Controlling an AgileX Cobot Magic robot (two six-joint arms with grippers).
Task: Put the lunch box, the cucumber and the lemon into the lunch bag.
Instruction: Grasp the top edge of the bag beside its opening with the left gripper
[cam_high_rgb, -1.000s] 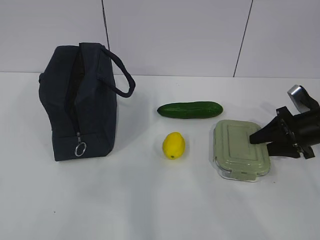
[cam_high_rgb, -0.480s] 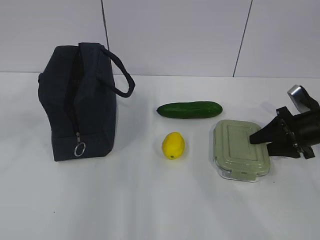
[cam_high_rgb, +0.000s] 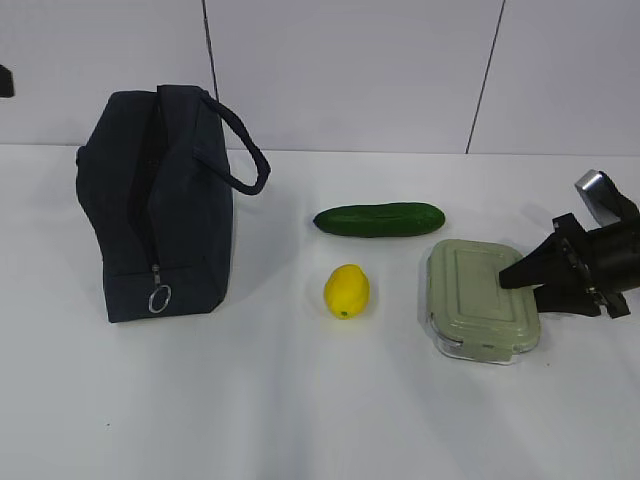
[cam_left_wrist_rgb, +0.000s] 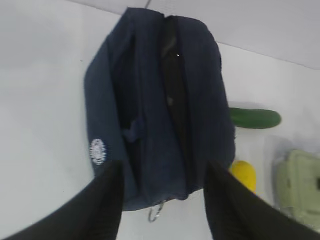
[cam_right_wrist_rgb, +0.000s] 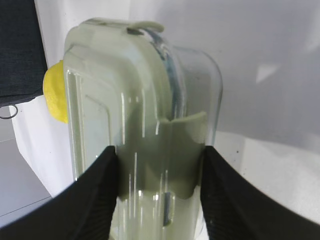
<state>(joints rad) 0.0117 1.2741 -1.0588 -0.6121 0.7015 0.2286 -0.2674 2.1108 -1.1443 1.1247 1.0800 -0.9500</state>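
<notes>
The navy lunch bag (cam_high_rgb: 165, 210) stands upright at the left with its top zipper parted. My left gripper (cam_left_wrist_rgb: 162, 172) is open and moving, out to the left of the lunch bag (cam_left_wrist_rgb: 155, 115), nothing between its fingers. In the middle lie the cucumber (cam_high_rgb: 380, 219) and, nearer the front, the lemon (cam_high_rgb: 347, 291). The lunch box (cam_high_rgb: 478, 300), with its sage-green lid, rests on the table at the right. My right gripper (cam_high_rgb: 510, 280) is part open around its right end. In the right wrist view both fingers stand open about the edge of the lunch box (cam_right_wrist_rgb: 135, 110), right gripper (cam_right_wrist_rgb: 159, 160).
A metal ring pull (cam_high_rgb: 160, 299) hangs at the bag's front lower end. The bag's loop handle (cam_high_rgb: 245, 150) sticks out to the right. The white table (cam_high_rgb: 300, 400) runs back to a panelled wall. A dark bit of the left arm (cam_high_rgb: 4, 80) shows at the upper left edge.
A dark bit of the left arm has come into the exterior view's upper left edge. The right gripper, lunch box, cucumber and lemon have stayed put.
</notes>
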